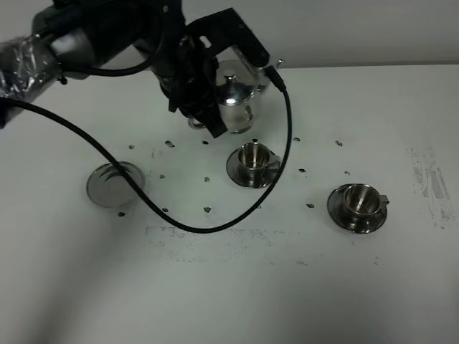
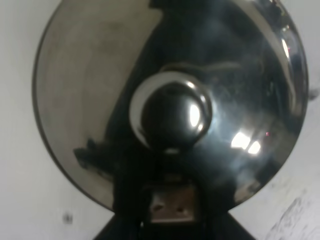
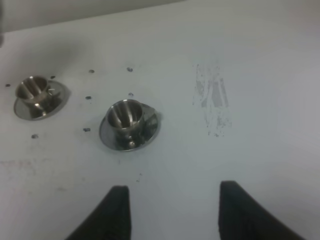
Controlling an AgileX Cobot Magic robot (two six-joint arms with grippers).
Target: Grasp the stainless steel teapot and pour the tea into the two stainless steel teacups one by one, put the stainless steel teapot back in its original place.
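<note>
My left gripper (image 1: pixel 214 118) is shut on the stainless steel teapot (image 1: pixel 237 99) and holds it just behind the nearer teacup (image 1: pixel 254 159), which stands on its saucer. The pot looks roughly upright. The left wrist view looks straight down on the teapot's domed lid and knob (image 2: pixel 172 115), with the gripper (image 2: pixel 170 202) at its edge. The second teacup (image 1: pixel 361 202) stands on its saucer further right. Both cups show in the right wrist view (image 3: pixel 32 92) (image 3: pixel 127 120). The empty round saucer (image 1: pixel 115 185) lies at the left. My right gripper (image 3: pixel 172 210) is open and empty. No tea is visible.
A black cable (image 1: pixel 215 226) loops from the left arm across the table, over the empty saucer and around the nearer cup. Small dark specks (image 1: pixel 208 209) dot the white table. A scuffed patch (image 1: pixel 430 186) marks the right side.
</note>
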